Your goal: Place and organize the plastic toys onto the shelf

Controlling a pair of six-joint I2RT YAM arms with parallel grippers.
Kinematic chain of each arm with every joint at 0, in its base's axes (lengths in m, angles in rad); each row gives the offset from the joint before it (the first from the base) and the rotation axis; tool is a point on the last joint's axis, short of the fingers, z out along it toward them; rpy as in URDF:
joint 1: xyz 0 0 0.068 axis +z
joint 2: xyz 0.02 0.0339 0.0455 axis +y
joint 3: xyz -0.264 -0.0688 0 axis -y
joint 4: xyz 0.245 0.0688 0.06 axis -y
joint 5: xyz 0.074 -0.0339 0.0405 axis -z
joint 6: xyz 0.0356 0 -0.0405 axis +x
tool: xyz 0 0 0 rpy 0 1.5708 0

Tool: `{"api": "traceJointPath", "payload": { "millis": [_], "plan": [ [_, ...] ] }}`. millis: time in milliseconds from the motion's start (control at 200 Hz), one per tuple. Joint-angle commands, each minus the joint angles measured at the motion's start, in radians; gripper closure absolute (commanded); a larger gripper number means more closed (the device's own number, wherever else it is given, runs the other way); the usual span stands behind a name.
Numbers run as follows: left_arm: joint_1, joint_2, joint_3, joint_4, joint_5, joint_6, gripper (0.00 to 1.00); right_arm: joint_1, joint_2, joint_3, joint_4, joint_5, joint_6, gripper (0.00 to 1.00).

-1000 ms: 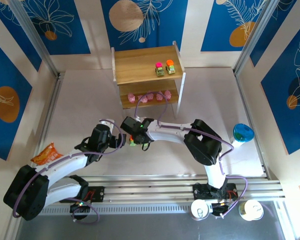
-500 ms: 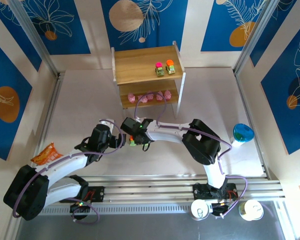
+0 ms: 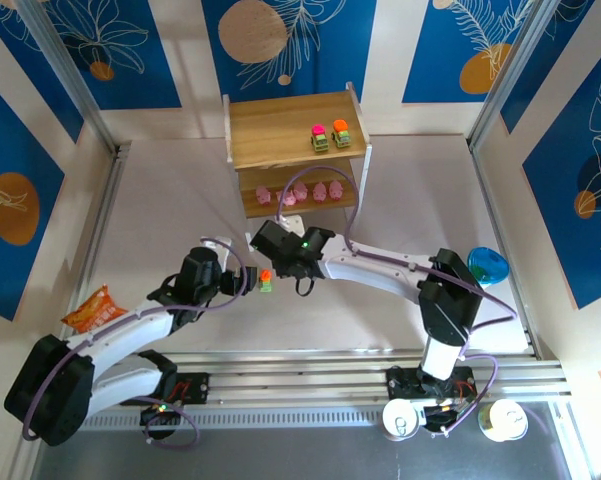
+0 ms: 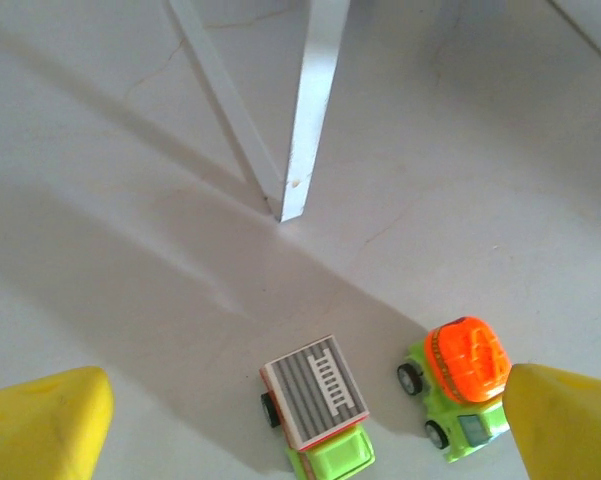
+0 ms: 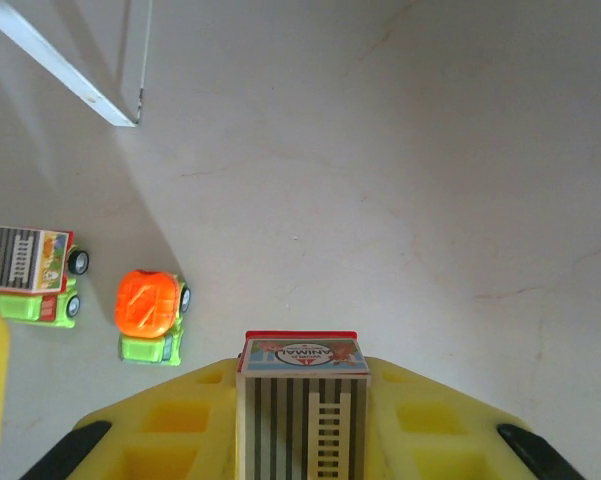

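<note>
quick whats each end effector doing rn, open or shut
Left end effector: open, holding nothing.
Right end effector: closed on a grey-topped truck.

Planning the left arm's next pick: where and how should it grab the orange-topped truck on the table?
Come straight down from above and pinch the orange-topped truck across its green body, over the wheeled sides. It stands upright, the orange drum is rounded and likely slippery, and the grey-topped truck stands apart beside it.
</note>
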Motion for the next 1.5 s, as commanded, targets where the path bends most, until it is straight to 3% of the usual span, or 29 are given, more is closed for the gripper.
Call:
{"api": "traceJointPath", "payload": {
  "millis": [0, 655, 1256, 1496],
  "plan": [
    [-0.023, -0.023, -0.010, 0.037, 0.023, 0.027, 0.00, 0.008, -0.049, 0.055, -0.069, 0.024, -0.044, 0.76],
    [-0.128, -0.036, -0.001, 0.055, -0.036, 0.096, 0.00, -0.037, -0.092, 0.477, -0.299, 0.036, -0.228, 0.76],
    [-0.172, -0.021, 0.011, 0.060, -0.039, 0.134, 0.00, -0.172, 0.204, 1.186, -0.505, -0.033, -0.403, 0.76],
    [-0.186, -0.008, 0.016, 0.060, -0.044, 0.141, 0.00, -0.234, 0.248, 1.213, -0.452, -0.066, -0.427, 0.76]
  ]
}}
